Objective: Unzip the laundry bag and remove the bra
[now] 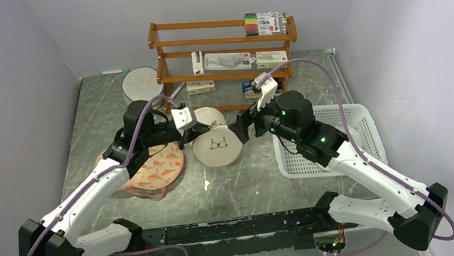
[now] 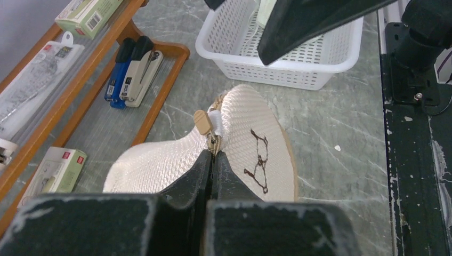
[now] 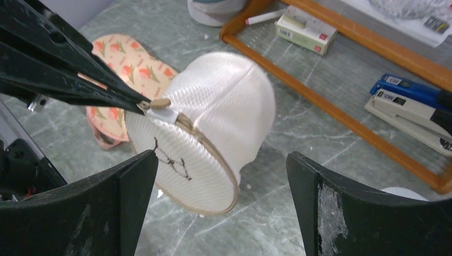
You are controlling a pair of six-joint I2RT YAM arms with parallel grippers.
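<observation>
The laundry bag is a round cream-white mesh pouch whose flat disc bears a dark glasses-like mark. It hangs from my left gripper above mid-table. My left gripper is shut on the zip at the bag's rim, just below the tan zipper pull. It also shows in the top view and the right wrist view. My right gripper is open and empty, just right of the bag, not touching it; it also shows in the top view. A pale bra partly shows in the basket.
A peach tulip-print case lies left of the bag under my left arm. A white perforated basket stands at the right. A wooden shelf with boxes and staplers stands at the back, a round white container beside it.
</observation>
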